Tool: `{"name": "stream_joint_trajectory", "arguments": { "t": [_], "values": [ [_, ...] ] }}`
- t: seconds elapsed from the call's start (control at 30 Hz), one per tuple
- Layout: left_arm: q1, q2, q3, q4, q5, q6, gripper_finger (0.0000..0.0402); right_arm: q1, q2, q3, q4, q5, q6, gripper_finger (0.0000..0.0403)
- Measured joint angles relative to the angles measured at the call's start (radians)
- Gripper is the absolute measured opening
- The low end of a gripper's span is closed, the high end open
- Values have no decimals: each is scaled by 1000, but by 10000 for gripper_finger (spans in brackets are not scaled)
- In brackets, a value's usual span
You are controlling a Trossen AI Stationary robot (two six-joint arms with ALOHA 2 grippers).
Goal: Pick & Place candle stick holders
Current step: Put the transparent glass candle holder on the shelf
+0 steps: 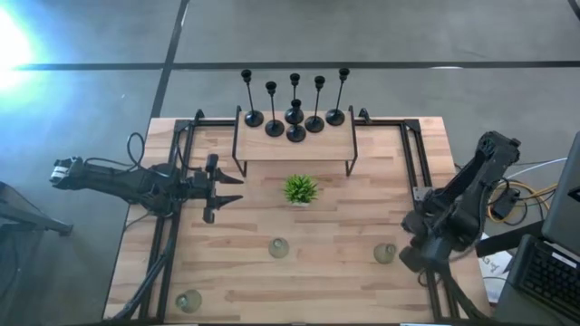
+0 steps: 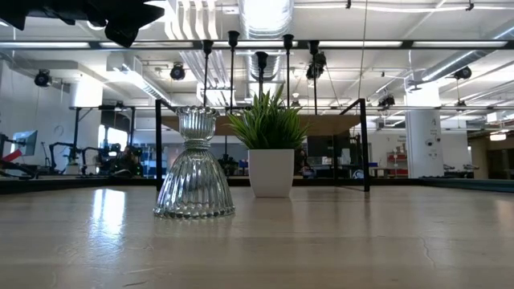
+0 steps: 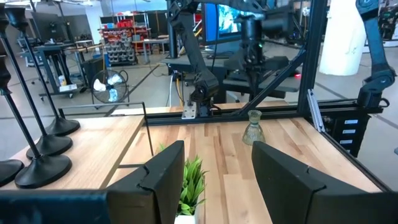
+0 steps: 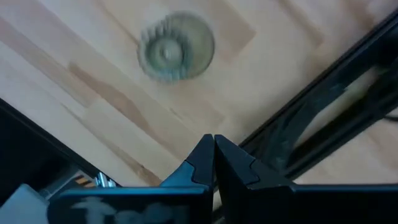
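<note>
Left end effector (image 1: pixel 220 187) hangs at about 9 o'clock on the surface (image 1: pixel 362 285) with fingers spread, empty; right end effector (image 4: pixel 214 163) is pressed together near 4 o'clock, just beside a glass holder (image 1: pixel 385 253). Black stick holders (image 1: pixel 294 113) stand on the shelf (image 1: pixel 294 148) at 12. Ribbed glass looks heavy, slick, chippable, so I'd pinch the narrow neck.

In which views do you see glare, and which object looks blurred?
High view: strong glare at the upper left corner, on the floor beside the table. Low view: bright ceiling lights reflect on the tabletop near the glass holder. Right wrist view: the glass holder looks blurred.
</note>
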Motion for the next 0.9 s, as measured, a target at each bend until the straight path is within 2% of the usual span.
{"name": "stream_joint_trajectory", "arguments": {
  "t": [0.2,0.43,0.53,0.7,0.9],
  "values": [
    [0,0,-3,2,0,1,193,141,77,-124,243,0,165,8],
    [0,0,-3,10,0,1,193,170,197,-219,510,8,210,8],
    [0,-1,-3,10,0,1,193,169,227,-226,532,26,204,8],
    [0,0,-3,10,0,0,193,150,215,-224,530,174,191,8],
    [0,0,-3,10,0,0,193,75,202,-230,509,252,72,8]
  ]
}}
